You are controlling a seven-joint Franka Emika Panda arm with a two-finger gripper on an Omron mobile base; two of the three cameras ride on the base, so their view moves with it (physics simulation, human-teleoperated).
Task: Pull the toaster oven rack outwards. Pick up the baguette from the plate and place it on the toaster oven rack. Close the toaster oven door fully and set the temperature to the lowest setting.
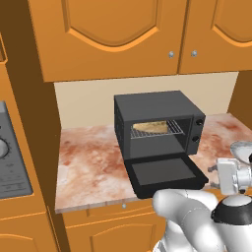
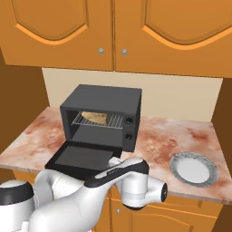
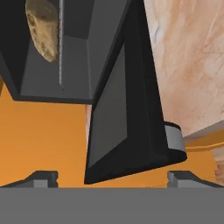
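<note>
The black toaster oven (image 1: pixel 157 110) (image 2: pixel 106 97) stands on the counter with its door (image 1: pixel 165 172) (image 2: pixel 81 156) folded down flat. Inside it, the baguette (image 1: pixel 151 127) (image 2: pixel 96 117) (image 3: pixel 41 28) lies on the wire rack (image 1: pixel 172 131) (image 2: pixel 115 121) (image 3: pixel 61 48). The pale plate (image 2: pixel 194 168) (image 1: pixel 242 147) sits bare to the right of the oven. My gripper (image 3: pixel 113 178) is open at the door's front right corner. In the rolled hand view the door (image 3: pixel 127 109) runs edge-on between the fingertips (image 3: pixel 41 178), its silver handle (image 3: pixel 173 140) close by. Nothing is held.
Two control knobs (image 1: pixel 199 122) (image 2: pixel 129 120) sit on the oven's right strip. Orange wall cabinets (image 1: pixel 113 34) (image 2: pixel 113 31) hang over the marbled counter (image 1: pixel 88 167) (image 2: pixel 172 136). A grey appliance panel (image 1: pixel 10 157) lines the left wall. My own arm (image 2: pixel 90 195) fills the foreground.
</note>
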